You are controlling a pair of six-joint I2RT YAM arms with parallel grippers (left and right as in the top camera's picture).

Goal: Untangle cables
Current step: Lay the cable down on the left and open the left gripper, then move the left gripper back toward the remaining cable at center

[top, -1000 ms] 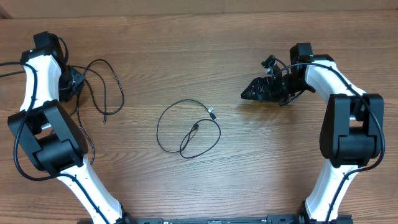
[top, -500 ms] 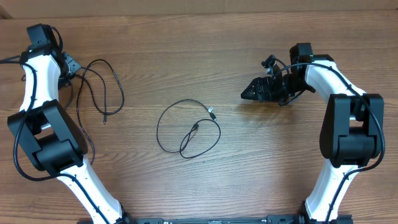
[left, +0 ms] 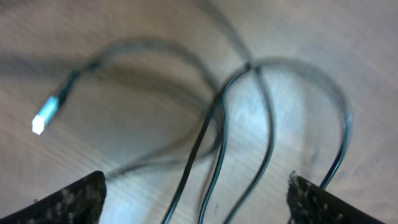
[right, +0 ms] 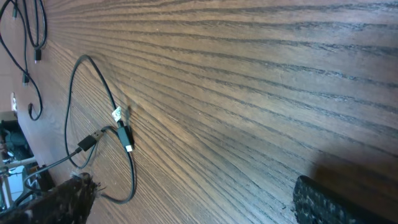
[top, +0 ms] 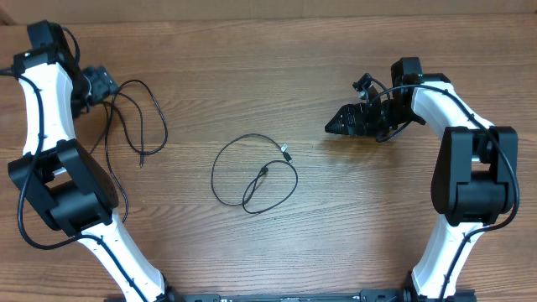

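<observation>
Two thin black cables lie apart on the wooden table. One cable [top: 138,117] sprawls in loose loops at the far left; the left wrist view shows its strands [left: 214,143] and a silver-tipped plug [left: 46,116], blurred. My left gripper [top: 102,84] [left: 196,182] hangs open over those strands, holding nothing. The other cable [top: 252,172] [right: 102,118] forms a loop with crossed plug ends in the middle of the table. My right gripper [top: 336,126] [right: 193,186] is open at the right, pointing toward that loop and well short of it.
The arms' own thicker black cords run along the white left arm [top: 38,92] and right arm [top: 445,101]. Both arm bases stand at the near table edge. Bare wood lies between the middle loop and the right gripper.
My left gripper has opened and let go of the left cable, and the left arm has drawn back toward the far left corner. The right arm and the middle cable have not moved.
</observation>
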